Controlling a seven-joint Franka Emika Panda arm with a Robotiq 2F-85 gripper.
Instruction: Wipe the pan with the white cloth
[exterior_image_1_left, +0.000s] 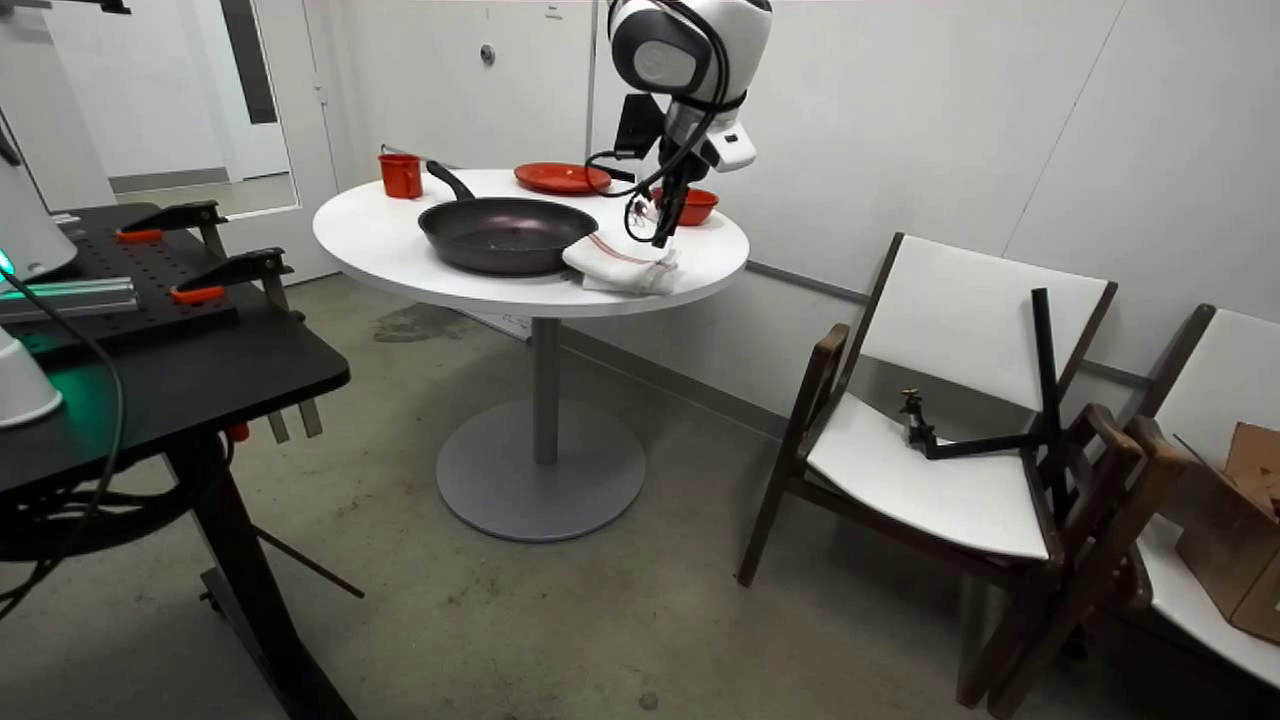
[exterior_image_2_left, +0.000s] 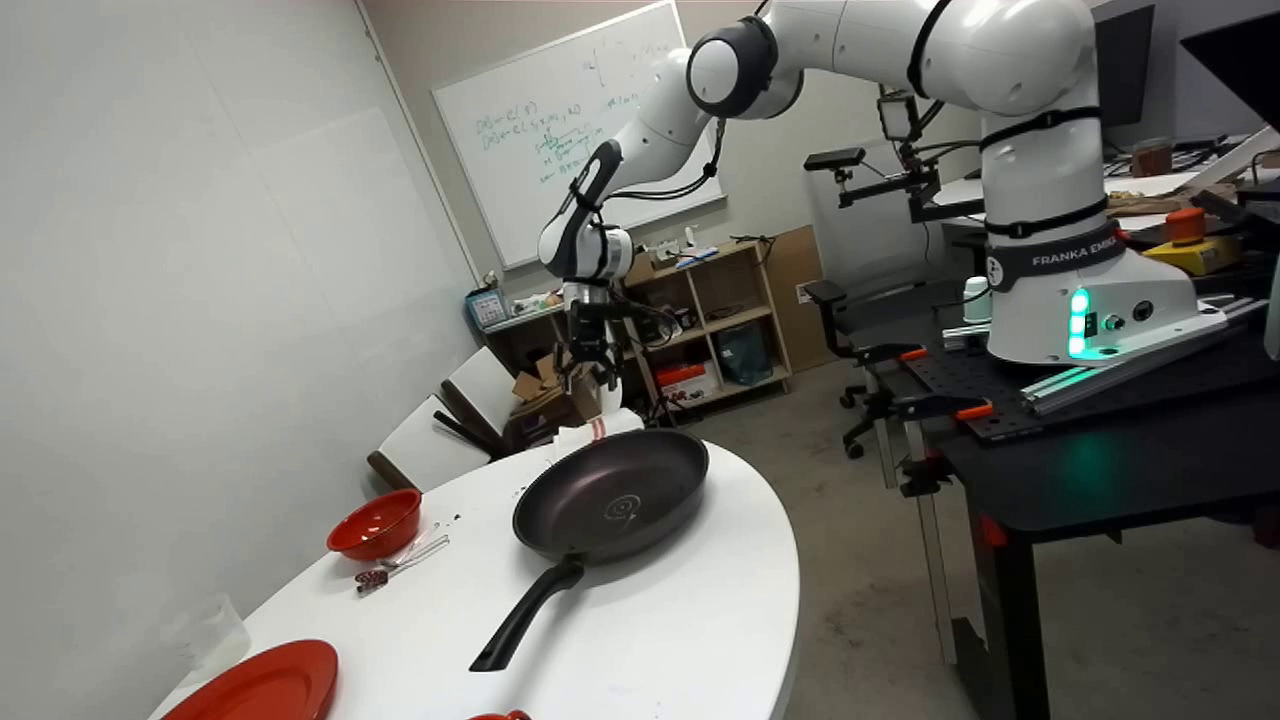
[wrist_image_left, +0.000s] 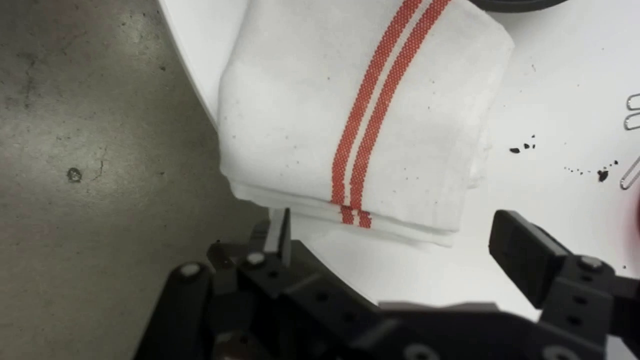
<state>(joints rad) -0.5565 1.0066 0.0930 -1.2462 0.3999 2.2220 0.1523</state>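
This is a robotics lab: a Franka Emika arm (exterior_image_2_left: 870, 45) stands on a perforated baseplate (exterior_image_1_left: 140, 265) held by bar clamps (exterior_image_1_left: 245, 268) to a black worktop (exterior_image_1_left: 250, 370), near a red emergency-stop button (exterior_image_2_left: 1186, 225). Also here are a whiteboard (exterior_image_2_left: 600, 135) with formula-like green handwriting, a swivel chair (exterior_image_2_left: 885, 270) and a monitor (exterior_image_2_left: 1128, 65); the floor (exterior_image_1_left: 400, 600) is concrete.

1. A round white counter (exterior_image_1_left: 372, 238) bore a red cup (exterior_image_1_left: 402, 177), a red plate (exterior_image_1_left: 560, 179) and a red bowl (exterior_image_2_left: 393, 530).
2. Dark specks (wrist_image_left: 515, 150) lay scattered on it.
3. A white-seated chair (exterior_image_1_left: 930, 500) held an angled black bar (exterior_image_1_left: 1046, 365).
4. The chair beside it (exterior_image_1_left: 1225, 375) held a cardboard box (exterior_image_1_left: 1235, 545).
5. A whiteboard (exterior_image_2_left: 580, 110) with green handwriting hung above a shelf unit (exterior_image_2_left: 776, 325).
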